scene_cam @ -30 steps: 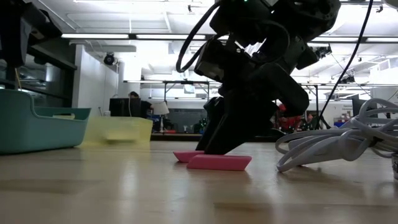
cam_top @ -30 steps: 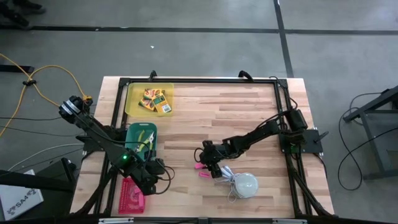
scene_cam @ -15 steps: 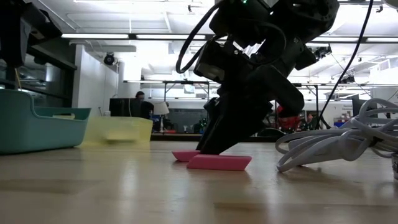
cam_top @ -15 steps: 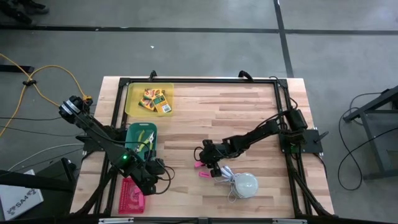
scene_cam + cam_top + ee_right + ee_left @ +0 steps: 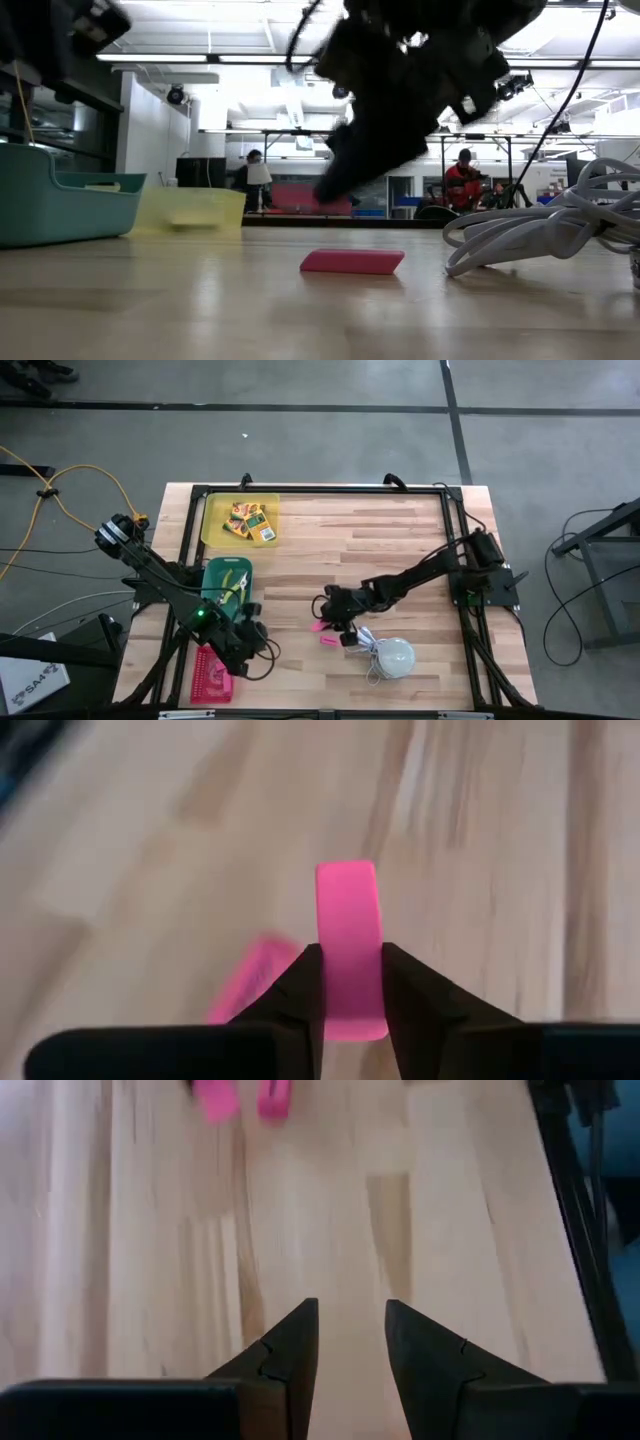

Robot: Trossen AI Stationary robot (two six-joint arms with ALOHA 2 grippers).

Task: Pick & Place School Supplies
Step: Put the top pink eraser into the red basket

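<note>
My right gripper (image 5: 325, 620) is shut on a pink eraser (image 5: 348, 920) just above the table's middle. A second pink eraser (image 5: 352, 261) lies flat on the wood close by; it also shows in the high view (image 5: 328, 640) and the right wrist view (image 5: 250, 985). My left gripper (image 5: 255, 637) is open and empty near the table's near left; its wrist view (image 5: 350, 1345) shows bare wood between the fingers. Yellow-and-green boxes (image 5: 250, 520) lie in a yellow tray (image 5: 212, 530). The green-handled tool (image 5: 232, 580) lies in a teal bin (image 5: 212, 570). My right gripper pinches the pink eraser between its two fingers, on the eraser's two long faces near its back end (image 5: 350, 990). The eraser lies along the fingers, and its free end (image 5: 345, 880) sticks out past the fingertips. It is clear of the wood.
A white dome (image 5: 393, 657) with a coiled white cord (image 5: 530, 235) sits just right of the erasers. A pink basket (image 5: 210, 672) stands at the near left corner. Bare wood lies between the erasers and the bins. People move about in the room behind the table.
My right gripper has risen from the table with one pink eraser, which has left the wood. The other eraser has stayed where it lay. My left arm has shifted a little.
</note>
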